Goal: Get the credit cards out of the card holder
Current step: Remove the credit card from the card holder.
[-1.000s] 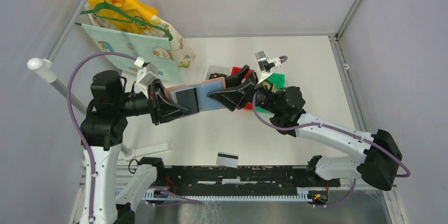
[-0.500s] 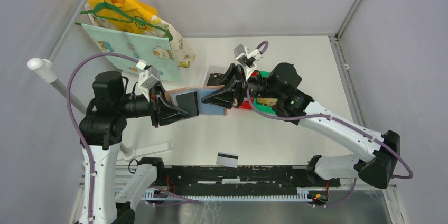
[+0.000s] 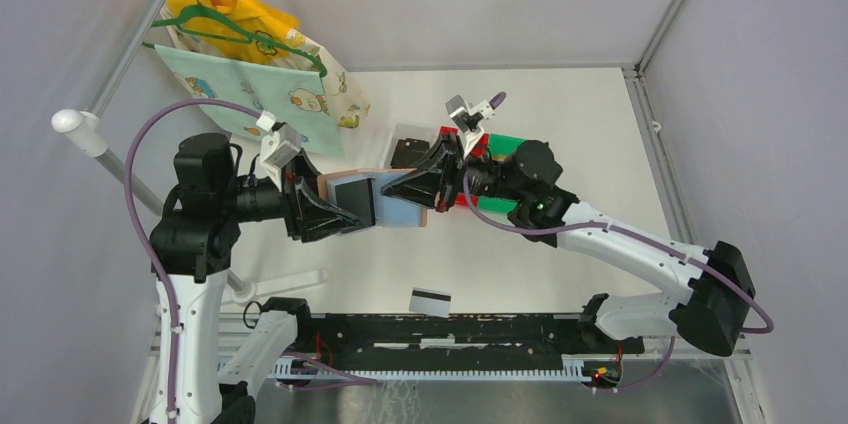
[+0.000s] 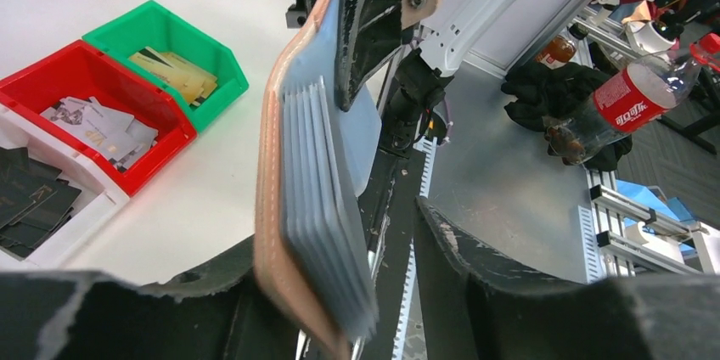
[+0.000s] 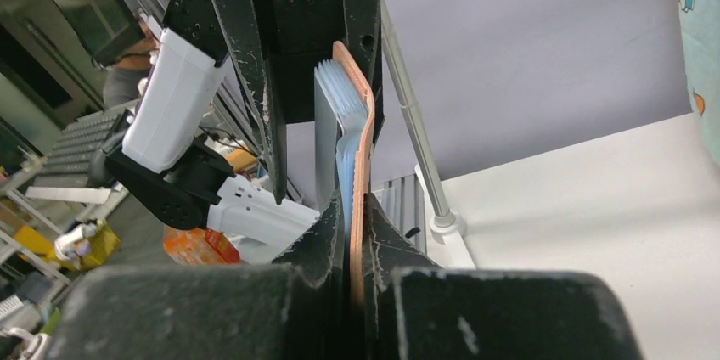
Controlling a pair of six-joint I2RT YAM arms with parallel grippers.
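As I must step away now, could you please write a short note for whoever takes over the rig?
Left gripper: open, jaws either side of the card holder.
Right gripper: shut on the holder's other end, holding it above the table.
Done: one white striped card lies on the table at its near edge.
Left: pull any remaining cards; a black one can be seen in the pockets.
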